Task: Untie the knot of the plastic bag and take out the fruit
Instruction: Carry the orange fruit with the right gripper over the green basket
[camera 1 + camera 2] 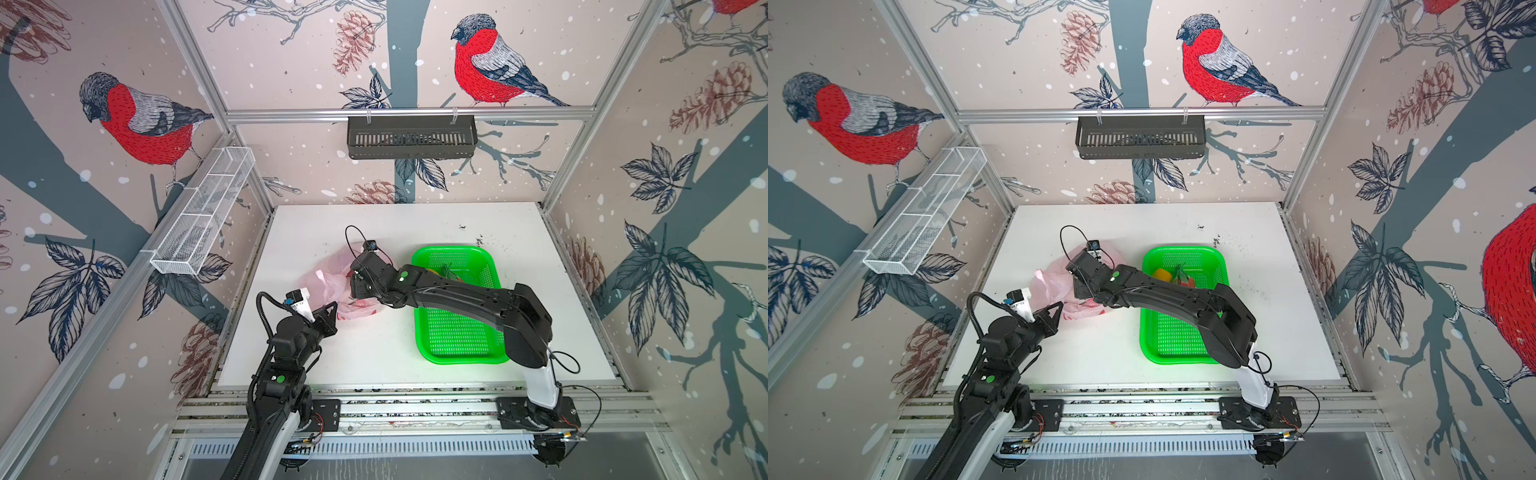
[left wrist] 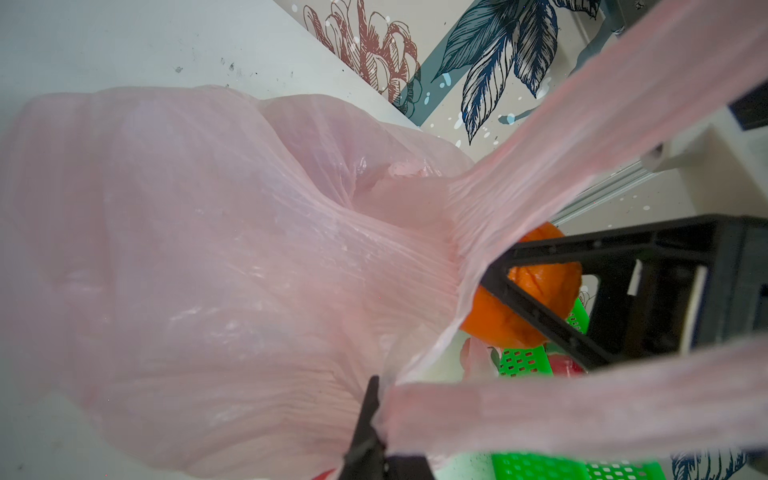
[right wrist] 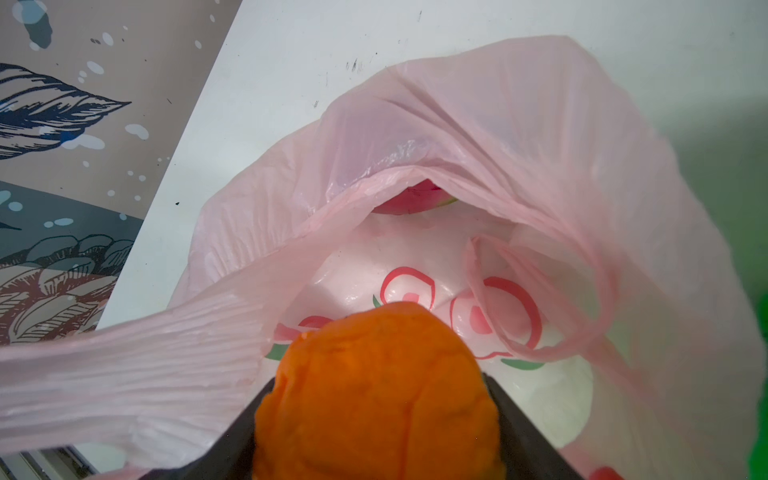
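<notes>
The pale pink plastic bag [image 1: 328, 276] [image 1: 1050, 282] lies left of centre on the white table, its mouth open. My left gripper [image 1: 332, 309] [image 2: 376, 388] is shut on the bag's rim beside a handle strip [image 2: 582, 411], pulling it taut. My right gripper [image 1: 359, 286] [image 3: 378, 386] sits at the bag's mouth, shut on an orange fruit [image 3: 378, 399] [image 2: 536, 286]. A magenta dragon fruit [image 3: 409, 199] shows deeper inside the bag [image 3: 498, 124]. No knot shows; the handles hang apart, one as a loose loop [image 3: 540, 332].
A bright green perforated basket [image 1: 457, 332] [image 1: 1167, 332] stands right of the bag, under my right arm. It holds a yellow fruit [image 1: 1162, 274] and a red dragon fruit [image 1: 1185, 281]. A white wire shelf [image 1: 199, 216] and a black rack [image 1: 411, 137] hang on the walls.
</notes>
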